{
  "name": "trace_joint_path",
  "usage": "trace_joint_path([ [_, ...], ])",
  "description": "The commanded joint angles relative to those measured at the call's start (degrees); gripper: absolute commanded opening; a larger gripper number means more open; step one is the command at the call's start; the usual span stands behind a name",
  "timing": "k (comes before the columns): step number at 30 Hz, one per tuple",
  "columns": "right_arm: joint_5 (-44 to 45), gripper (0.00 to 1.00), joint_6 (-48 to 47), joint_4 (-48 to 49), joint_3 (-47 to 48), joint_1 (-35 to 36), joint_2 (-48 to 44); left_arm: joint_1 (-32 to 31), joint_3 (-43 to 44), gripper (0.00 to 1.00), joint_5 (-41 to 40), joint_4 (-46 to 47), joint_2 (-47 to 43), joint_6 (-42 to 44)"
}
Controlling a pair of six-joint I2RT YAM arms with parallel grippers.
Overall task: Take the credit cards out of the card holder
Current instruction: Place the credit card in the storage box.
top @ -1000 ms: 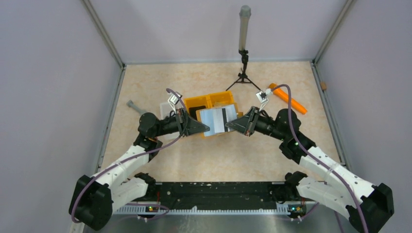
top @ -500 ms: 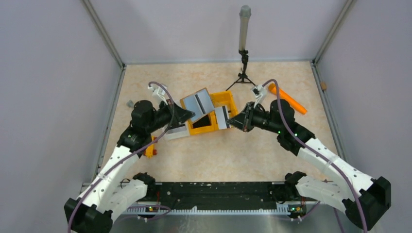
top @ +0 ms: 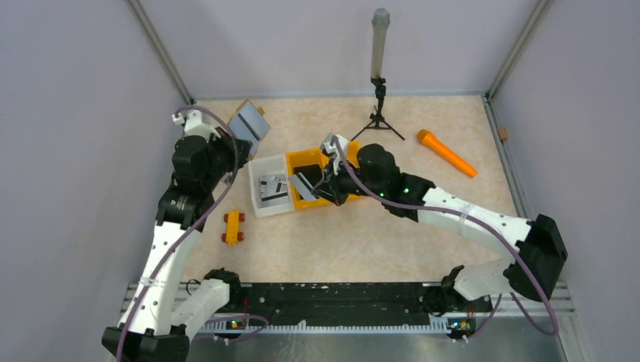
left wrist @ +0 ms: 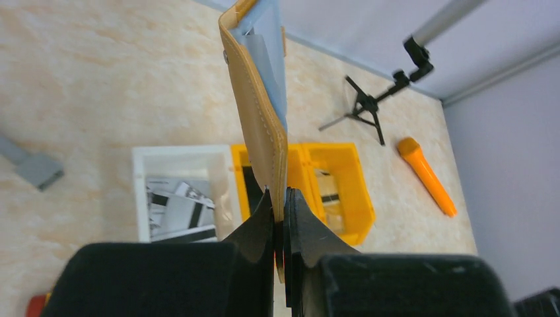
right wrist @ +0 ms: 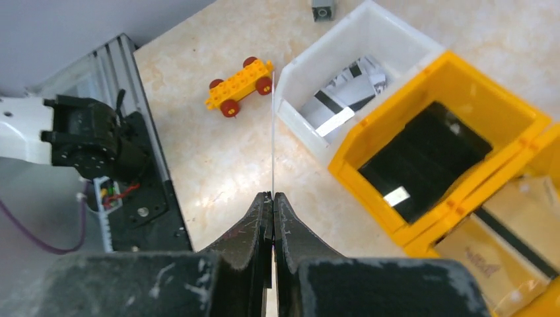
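The tan, soft folding card holder (left wrist: 259,132) hangs in the air toward ten o'clock of the table, well off the surface. My left gripper (left wrist: 278,201) is pinched tight on its lower edge, with nothing but the leather between the fingers. A pale grey credit card (left wrist: 272,72) shows in its pocket, so the job is not finished. I hold only one thin edge of a floppy thing. If I swing or tilt it, I judge the holder may fold or twist out of the pinch. It could also shed that card onto the beige stone-patterned table (top: 377,241), where a flat card is hard to pick up.

My right gripper (right wrist: 272,198) is clamped on a thin silvery card (right wrist: 272,132), seen edge-on and held by one long edge. It hovers near the table's middle, close to where the white plastic bin (left wrist: 137,191) meets the bright orange plastic bin (right wrist: 370,198) at its three o'clock. Striped cards (right wrist: 340,99) already lie in the white bin. Letting go here looks risky: the card could strike a rim, slide into the orange bin or skate onto the table. A sideways knock against a wall could also lever it out of my fingers.
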Motion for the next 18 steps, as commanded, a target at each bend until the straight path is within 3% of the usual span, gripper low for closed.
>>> trace_joint_path([
  [1,-0.1,0.00,-13.8,6.4,6.9,2.7,6.1,5.5,3.8,0.00,-3.0,-0.5,1.2,2.4],
  [8,-2.3,0.00,-27.6,4.9,15.6,5.0,18.0,14.2,5.3,0.00,3.5,-0.4,2.4,2.4],
  [18,5.2,0.00,-41.5,5.8,22.8,7.4,30.5,16.9,4.2,0.00,-1.3,-1.1,1.6,3.5],
])
